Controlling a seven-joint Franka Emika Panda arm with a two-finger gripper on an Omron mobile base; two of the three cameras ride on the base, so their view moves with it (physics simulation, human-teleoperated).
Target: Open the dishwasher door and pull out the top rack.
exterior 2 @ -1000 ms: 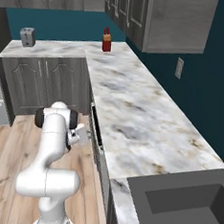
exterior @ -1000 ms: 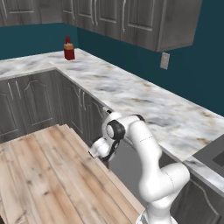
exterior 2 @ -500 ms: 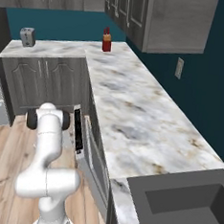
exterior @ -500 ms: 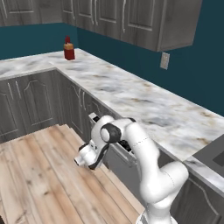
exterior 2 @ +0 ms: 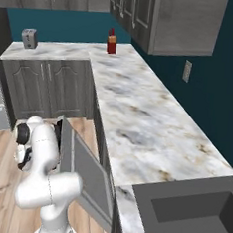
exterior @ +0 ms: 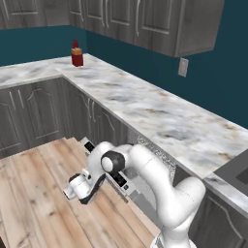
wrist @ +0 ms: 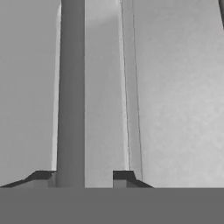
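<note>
While the right base view shows the dishwasher door (exterior 2: 85, 178) as a flat grey panel tilted out partway from under the marble counter (exterior 2: 138, 120), the left base view adds its black control strip (exterior: 116, 177) with white marks. Up close, the hand view shows the smooth bar handle (wrist: 71, 92) running between the gripper (wrist: 83, 176) tips, which sit apart on either side of it; whether they touch it I cannot tell

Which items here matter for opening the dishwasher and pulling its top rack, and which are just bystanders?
Part of the job:
- dishwasher door, tilted partly open
- its bar handle, between the fingertips
- gripper

Just lying about:
- red bottle on the counter
- toaster
- sink
- wall outlet
</note>
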